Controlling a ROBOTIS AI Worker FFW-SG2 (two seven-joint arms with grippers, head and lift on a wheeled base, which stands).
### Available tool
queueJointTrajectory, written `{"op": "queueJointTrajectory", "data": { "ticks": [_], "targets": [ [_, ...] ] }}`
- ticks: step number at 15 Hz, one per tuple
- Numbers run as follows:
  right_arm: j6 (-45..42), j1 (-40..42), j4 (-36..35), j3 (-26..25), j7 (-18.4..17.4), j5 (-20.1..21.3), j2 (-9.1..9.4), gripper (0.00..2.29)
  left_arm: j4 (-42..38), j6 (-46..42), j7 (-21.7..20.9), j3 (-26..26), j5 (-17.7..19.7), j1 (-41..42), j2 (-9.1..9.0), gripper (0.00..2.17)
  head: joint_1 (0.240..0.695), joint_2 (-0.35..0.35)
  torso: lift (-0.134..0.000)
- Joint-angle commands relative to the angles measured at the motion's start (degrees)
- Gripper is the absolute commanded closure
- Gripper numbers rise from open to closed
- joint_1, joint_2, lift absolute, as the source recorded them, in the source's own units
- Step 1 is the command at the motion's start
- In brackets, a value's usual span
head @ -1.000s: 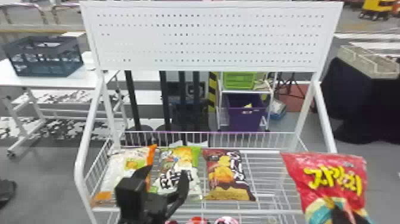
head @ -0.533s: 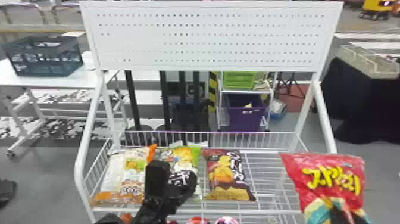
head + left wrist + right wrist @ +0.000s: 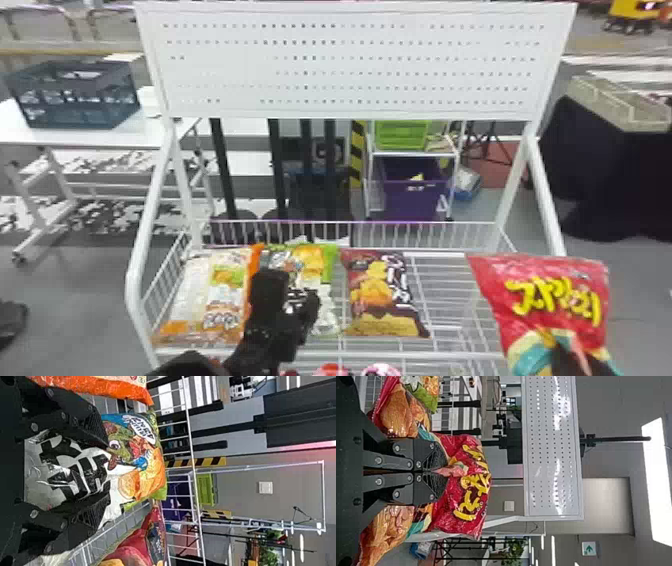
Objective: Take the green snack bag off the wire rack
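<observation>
In the head view, I see the white wire rack [image 3: 450, 356] with the green snack bag [image 3: 311, 255], a shiny pouch with white parts and black lettering, lying in its left half. It sits between a white-and-orange plastic bag [image 3: 200, 295] at the left edge and a dark red-and-brown snack bag [image 3: 375, 295]. My black left hand [image 3: 290, 295] is over the green bag, fingers apart. My right hand [image 3: 575, 356] has a bright red, yellow-lettered snack bag [image 3: 555, 280] at the rack's right front corner.

In the left wrist view, my left hand [image 3: 106, 471] has one finger toward each side of the green bag; whether they touch it, I can't tell.

In the right wrist view, my right hand [image 3: 446, 471] is clamped on the red bag, creasing its film between the fingertips.
</observation>
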Motion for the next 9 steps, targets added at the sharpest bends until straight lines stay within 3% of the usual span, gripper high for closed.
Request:
{"op": "queueJointTrajectory", "data": {
  "ticks": [1, 6, 9],
  "targets": [
    [0.00, -0.09, -0.08, 0.00, 0.07, 0.00, 0.00, 2.23, -0.84, 0.39, -0.60, 0.41, 0.06, 0.53, 0.12, 1.69, 0.499, 0.000, 0.000],
    [0.00, -0.44, 0.01, 0.00, -0.02, 0.00, 0.00, 2.23, -5.76, 0.04, -0.69, 1.99, -0.20, 3.52, 1.00, 1.71, 0.499, 0.000, 0.000],
    [0.00, -0.62, 0.01, 0.09, 0.07, 0.00, 0.09, 2.23, -13.32, -2.25, 1.86, 4.19, -1.26, 7.56, 3.20, 1.71, 0.499, 0.000, 0.000]
  ]
}}
